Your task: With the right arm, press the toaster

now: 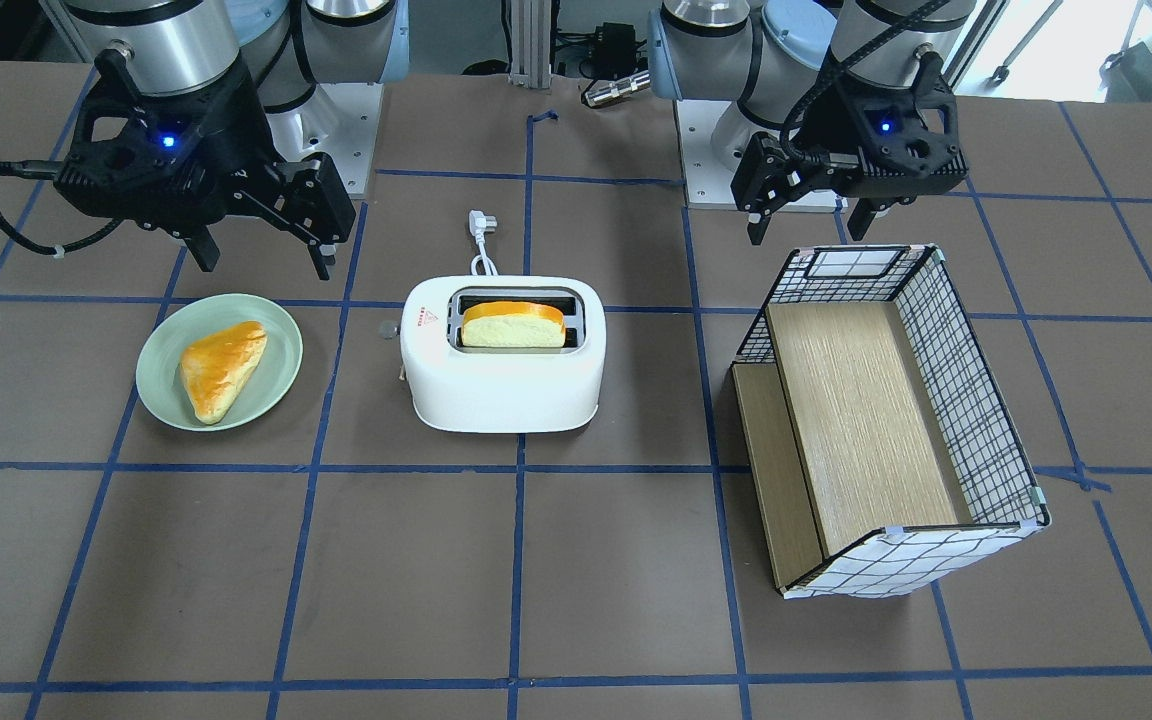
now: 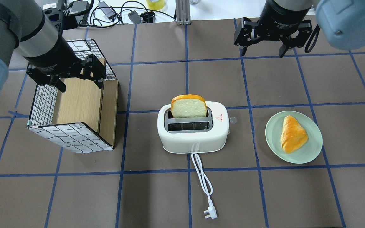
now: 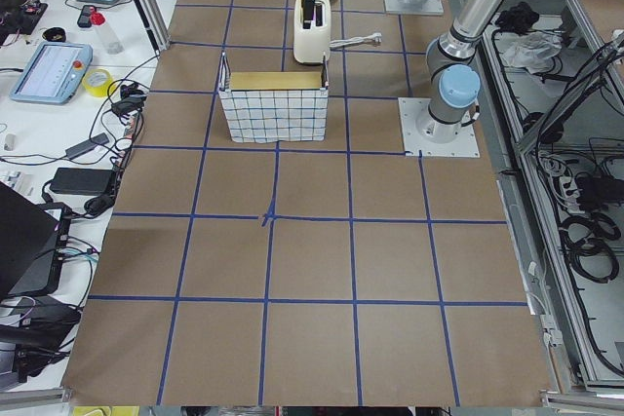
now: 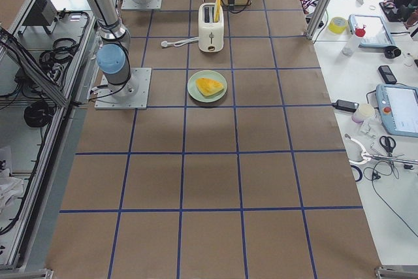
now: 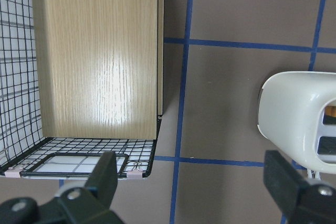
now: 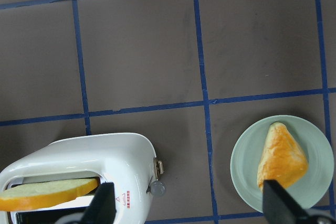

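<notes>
The white two-slot toaster [image 1: 506,385] stands mid-table with a bread slice [image 1: 513,325] upright in one slot; it also shows in the overhead view [image 2: 192,142]. Its small side lever [image 6: 157,167] faces the plate side. The cord and plug [image 2: 206,196] trail toward the robot. My right gripper [image 1: 261,255] is open and empty, raised above the table behind the plate and off to the toaster's lever side; it also shows in the overhead view [image 2: 263,52]. My left gripper [image 1: 806,232] is open and empty over the box's rear edge.
A green plate [image 1: 161,385] holding a triangular pastry [image 1: 221,365] sits on the toaster's lever side. A grid-patterned box [image 1: 966,400] with a wooden inside lies on the other side. Bare brown table with blue tape lines lies between them.
</notes>
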`<state>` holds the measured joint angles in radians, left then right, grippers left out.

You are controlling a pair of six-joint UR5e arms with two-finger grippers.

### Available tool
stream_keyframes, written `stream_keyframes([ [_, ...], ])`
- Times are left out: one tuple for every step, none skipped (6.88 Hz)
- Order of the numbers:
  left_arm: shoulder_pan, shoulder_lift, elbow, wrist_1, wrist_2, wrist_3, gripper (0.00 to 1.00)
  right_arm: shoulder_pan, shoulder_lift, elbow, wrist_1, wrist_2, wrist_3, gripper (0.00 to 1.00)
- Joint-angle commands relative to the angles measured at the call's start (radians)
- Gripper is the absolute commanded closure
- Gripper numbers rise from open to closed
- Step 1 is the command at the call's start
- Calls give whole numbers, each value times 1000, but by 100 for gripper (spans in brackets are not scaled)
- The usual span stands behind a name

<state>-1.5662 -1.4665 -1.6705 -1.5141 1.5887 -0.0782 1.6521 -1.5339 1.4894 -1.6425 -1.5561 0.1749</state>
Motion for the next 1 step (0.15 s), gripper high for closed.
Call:
stream_keyframes([
  [0,0,0,0,0,0,0,0,0,0,1,-1,-2,0],
])
